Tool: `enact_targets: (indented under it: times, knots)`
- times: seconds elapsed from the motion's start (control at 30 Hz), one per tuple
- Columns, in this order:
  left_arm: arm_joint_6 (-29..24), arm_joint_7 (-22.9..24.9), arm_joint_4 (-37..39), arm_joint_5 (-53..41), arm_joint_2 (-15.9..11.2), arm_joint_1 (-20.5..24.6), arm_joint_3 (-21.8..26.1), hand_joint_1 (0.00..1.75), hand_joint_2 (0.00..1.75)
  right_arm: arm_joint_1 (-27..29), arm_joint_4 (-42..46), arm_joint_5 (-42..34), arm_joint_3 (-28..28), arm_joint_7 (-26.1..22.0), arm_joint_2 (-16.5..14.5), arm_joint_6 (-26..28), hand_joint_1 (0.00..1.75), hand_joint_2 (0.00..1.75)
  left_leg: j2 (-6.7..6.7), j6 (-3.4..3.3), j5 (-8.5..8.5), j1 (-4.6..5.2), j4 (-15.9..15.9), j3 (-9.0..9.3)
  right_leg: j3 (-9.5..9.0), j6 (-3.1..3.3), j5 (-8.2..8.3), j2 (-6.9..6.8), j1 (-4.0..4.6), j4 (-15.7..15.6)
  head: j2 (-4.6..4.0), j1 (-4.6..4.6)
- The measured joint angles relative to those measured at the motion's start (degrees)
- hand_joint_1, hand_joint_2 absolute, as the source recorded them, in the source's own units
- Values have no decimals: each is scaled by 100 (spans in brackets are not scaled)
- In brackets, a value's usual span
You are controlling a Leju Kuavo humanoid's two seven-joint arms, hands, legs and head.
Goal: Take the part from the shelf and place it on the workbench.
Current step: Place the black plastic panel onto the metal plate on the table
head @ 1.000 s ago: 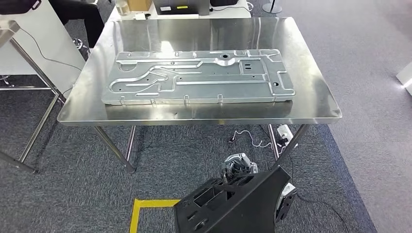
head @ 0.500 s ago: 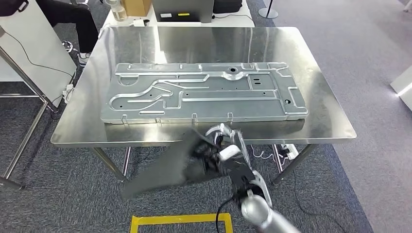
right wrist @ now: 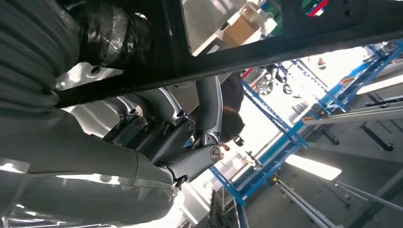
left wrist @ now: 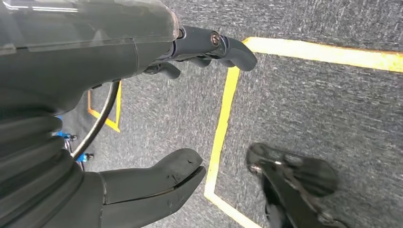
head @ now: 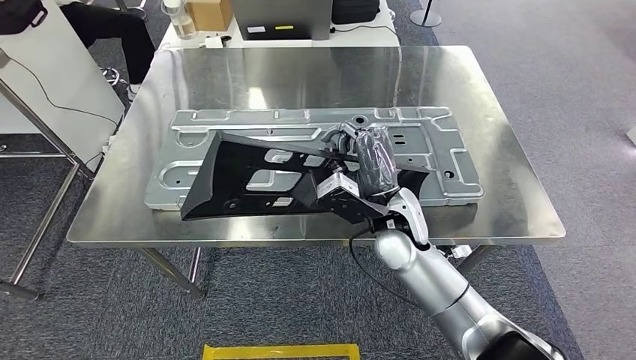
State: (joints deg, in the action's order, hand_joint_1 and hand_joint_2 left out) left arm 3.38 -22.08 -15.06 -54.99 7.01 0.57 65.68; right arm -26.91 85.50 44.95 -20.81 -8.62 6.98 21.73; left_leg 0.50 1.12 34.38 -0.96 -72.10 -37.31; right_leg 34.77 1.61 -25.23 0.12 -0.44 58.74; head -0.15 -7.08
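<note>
- The right hand (head: 358,154) grips the black triangular plastic frame part (head: 251,174), holding it over the ribbed silver metal panel (head: 450,154) on the steel bench (head: 315,75).
- The left hand (left wrist: 157,128) hangs spread, holding nothing.
- Risk: released tilted, the part could slide on the panel's ribs.

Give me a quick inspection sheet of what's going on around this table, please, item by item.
Surface: steel workbench, shiny, on a grey carpet.
Job's things: black part, held over the stamped metal panel lying flat on the bench; whether it touches the panel cannot be told.
Clutter: cardboard box and a bottle on the far table.
Hands: right hand grips the black part at its right end; left hand hangs over the floor, fingers apart, holding nothing.
Cables: one black cable along the right forearm; another trails down the white board at the left.
Surroundings: yellow floor tape; a person's dark clothing beyond the bench.
</note>
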Motion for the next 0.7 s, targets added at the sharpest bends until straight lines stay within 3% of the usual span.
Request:
enact_targets:
  times: [0.07,0.13,0.3,0.37,0.43,0.47,0.5,0.53,0.6,0.63,0.7]
  knots:
    - [1,-1,0,-2,-9,-7,0,0,175,-3,-13,-10,0,1,1,0,175,175,-9,-15,-495,-5,665,188,-65,-28,-59,8,-4,21,0,-1]
    - [4,-5,0,-11,-13,3,0,0,175,-30,-25,-12,0,0,2,1,175,175,-18,-73,-701,15,1190,340,-90,-81,-97,12,5,48,0,-2]
    - [12,-22,0,-76,-24,6,2,0,175,-205,-83,160,-2,75,33,8,175,175,-22,-279,-815,22,1294,362,-49,-241,-203,10,12,149,0,-3]
    - [14,-29,0,-111,-32,14,2,0,175,-330,-133,335,-2,178,72,2,175,175,-29,-326,-841,10,1313,361,173,-299,-500,4,-5,638,0,-3]
    - [14,-35,0,-137,-45,24,2,0,175,-455,-218,463,-2,242,106,-13,175,175,-26,-342,-840,18,1313,352,532,-341,-828,1,-14,1394,0,-4]
    - [14,-35,0,-143,-50,26,2,0,175,-499,-263,490,-2,252,125,-21,175,175,-21,-346,-838,22,1313,355,646,-346,-863,1,-18,1618,0,-4]
    - [14,-35,0,-147,-55,28,2,0,175,-534,-303,502,-2,254,143,-26,175,175,-15,-348,-834,26,1312,361,660,-339,-783,1,-18,1624,0,-4]
    - [16,-35,0,-154,-59,30,2,0,175,-571,-339,527,-2,269,157,-32,175,175,-8,-347,-830,30,1311,372,564,-320,-606,1,-16,1403,0,-4]
    - [22,-35,1,-178,-62,33,2,0,175,-685,-401,644,-4,351,176,-53,175,175,0,-335,-819,42,1311,390,194,-248,-218,1,8,613,0,-3]
    - [28,-35,2,-200,-65,38,2,0,175,-776,-451,736,-5,416,186,-80,175,175,0,-317,-817,48,1308,385,55,-213,-114,0,29,295,0,-4]
    - [40,-35,5,-240,-79,52,2,0,175,-1009,-616,916,-8,534,221,-163,175,175,-3,-270,-822,48,1309,357,-34,-169,-95,0,71,57,0,-4]
